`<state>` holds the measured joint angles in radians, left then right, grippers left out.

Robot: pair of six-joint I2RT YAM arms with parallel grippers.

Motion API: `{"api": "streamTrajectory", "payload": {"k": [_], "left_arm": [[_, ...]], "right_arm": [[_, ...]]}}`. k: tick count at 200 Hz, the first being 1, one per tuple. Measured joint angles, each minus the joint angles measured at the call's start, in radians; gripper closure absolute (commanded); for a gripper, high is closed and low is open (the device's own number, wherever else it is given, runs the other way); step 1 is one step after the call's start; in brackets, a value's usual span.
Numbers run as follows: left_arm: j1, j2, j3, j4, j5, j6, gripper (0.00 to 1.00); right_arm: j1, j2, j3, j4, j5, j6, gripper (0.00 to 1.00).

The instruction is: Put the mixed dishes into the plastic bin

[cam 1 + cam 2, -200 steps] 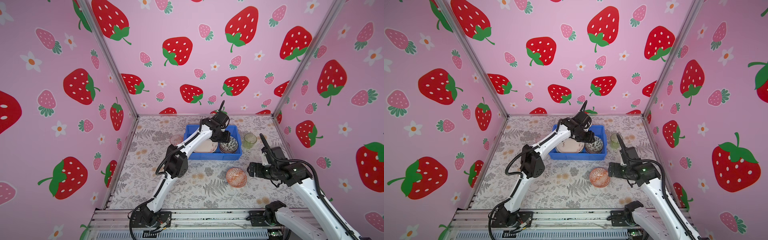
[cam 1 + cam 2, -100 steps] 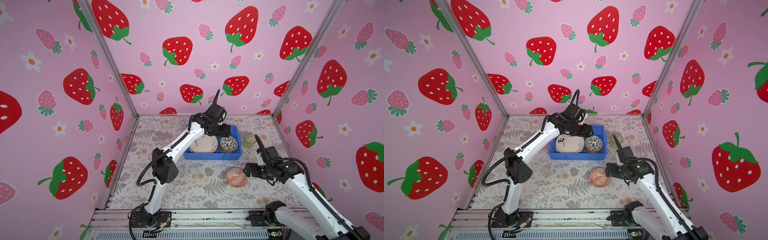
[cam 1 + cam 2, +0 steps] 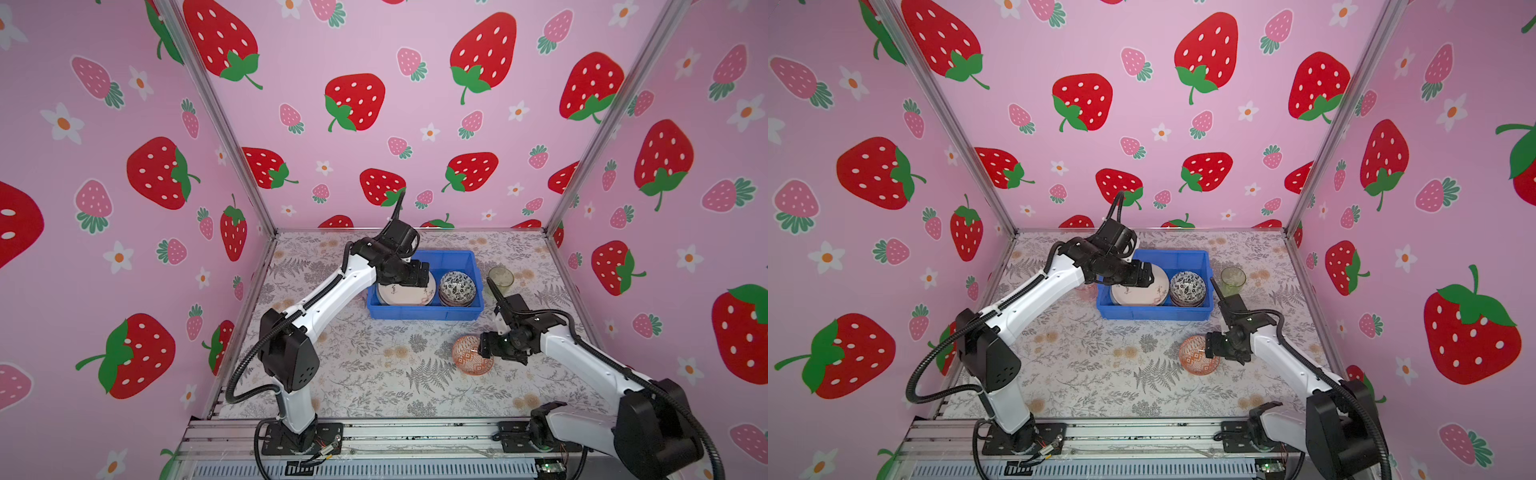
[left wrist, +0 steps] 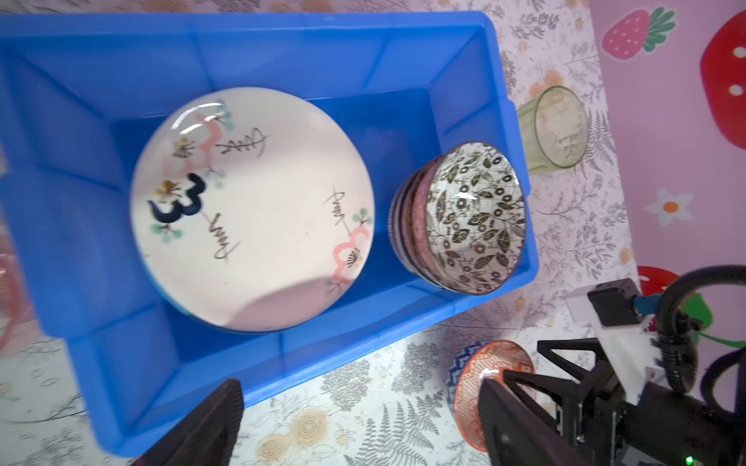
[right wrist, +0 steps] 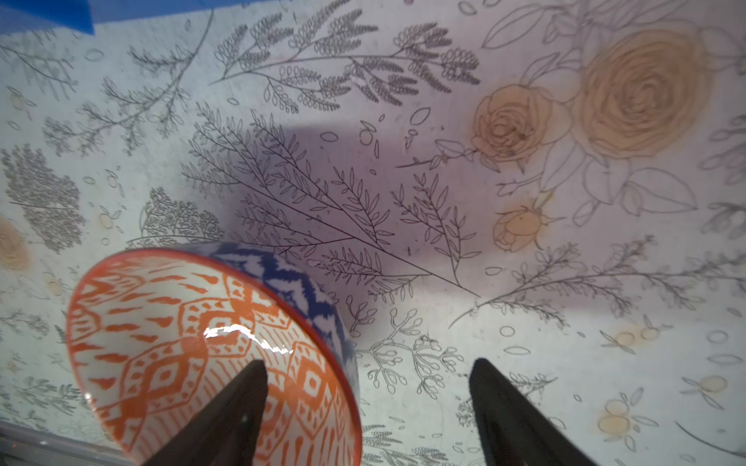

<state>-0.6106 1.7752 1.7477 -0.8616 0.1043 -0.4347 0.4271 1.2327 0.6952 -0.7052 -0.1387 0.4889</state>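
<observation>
fingers (image 5: 232, 411) of right gripper (image 5: 368, 363) astride orange bowl (image 5: 161, 322) rim, left gripper (image 3: 417, 276) over bin (image 3: 424, 313)

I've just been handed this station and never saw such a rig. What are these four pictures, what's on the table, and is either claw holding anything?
Two white robot arms each end in a two-finger gripper. Both top views look down on the whole scene; each wrist view looks along one gripper. The blue bin holds the cream plate marked "3" and a stack of bowls. Outside it on the table stand the green tumbler, the pink tumbler and the orange bowl. The left gripper hangs open above the bin, holding nothing. The right gripper is open, fingers straddling the orange bowl's rim, not gripping yet.
</observation>
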Motion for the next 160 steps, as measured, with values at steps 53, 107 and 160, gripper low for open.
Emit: {"api": "streamTrajectory", "payload": {"k": [53, 107, 160], "left_arm": [[0.103, -0.195, -0.220, 0.042, -0.037, -0.034, 0.01], [0.146, -0.323, -0.371, 0.084, -0.075, -0.111, 0.01], [0.152, -0.344, -0.426, 0.110, -0.067, -0.149, 0.02]], "right_arm": [[0.008, 0.064, -0.001, 0.082, -0.039, -0.006, 0.55], [0.035, 0.098, 0.000, 0.117, -0.056, -0.008, 0.69], [0.036, 0.098, 0.005, 0.117, -0.054, -0.009, 0.73]]}}
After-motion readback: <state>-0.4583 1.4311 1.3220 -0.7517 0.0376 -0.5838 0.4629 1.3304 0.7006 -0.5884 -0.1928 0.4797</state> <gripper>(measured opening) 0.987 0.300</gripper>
